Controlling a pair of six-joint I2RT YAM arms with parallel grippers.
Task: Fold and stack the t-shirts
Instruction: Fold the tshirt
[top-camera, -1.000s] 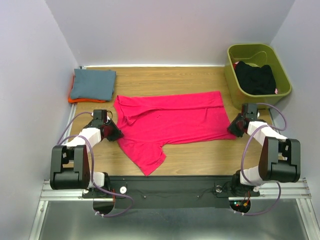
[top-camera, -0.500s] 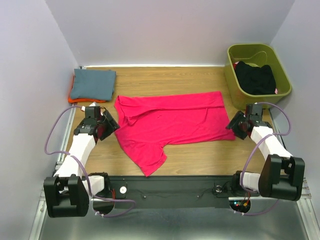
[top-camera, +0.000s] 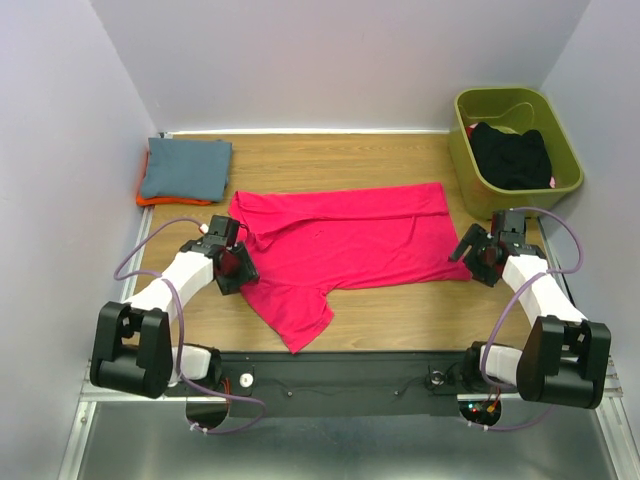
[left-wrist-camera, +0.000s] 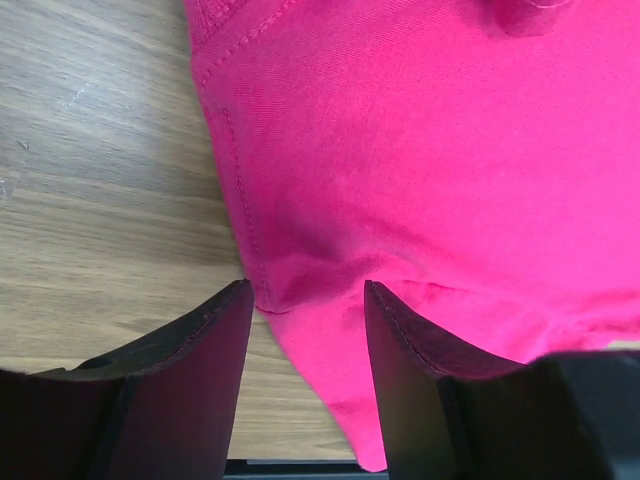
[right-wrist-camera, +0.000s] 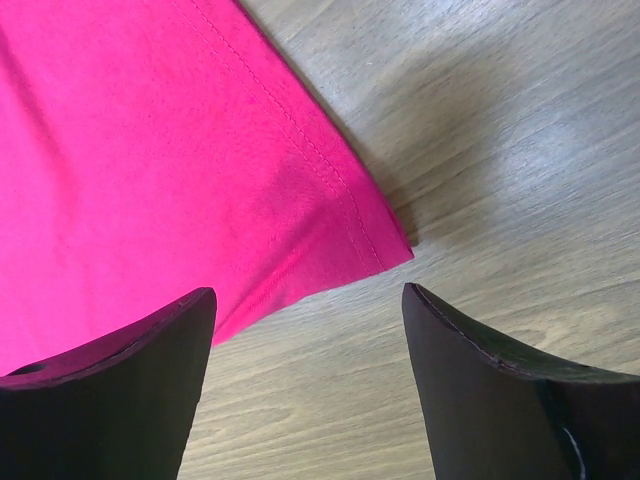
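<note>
At the far left of the table (top-camera: 400, 310), a folded slate blue-grey shirt (top-camera: 185, 168) is lying on top of an orange shirt (top-camera: 160, 200), whose edge is peeking out along the near side. Nearer the arms, the left gripper (top-camera: 235, 265) is hanging low at the left edge of the magenta-pink shirt (top-camera: 340, 245). The left wrist view is showing its jaws standing apart, with a stitched edge of the pink cloth (left-wrist-camera: 450, 150) lying in the gap between them and bare wood (left-wrist-camera: 90, 150) off to one side. Nothing is being pinched, and whether the fingertips are touching the cloth cannot be told.

Across the middle, the magenta-pink shirt is lying spread flat, with its far part folded over and one sleeve pointing toward the near edge.

At the shirt's right end, the right gripper (top-camera: 480, 250) is hovering just over the near corner. Its jaws are standing wide apart, with the hemmed corner (right-wrist-camera: 120, 150) showing between them against the wood and nothing being held.

Farther right, at the far corner, an olive-green bin (top-camera: 515, 100) is holding a crumpled black garment (top-camera: 512, 155).
</note>
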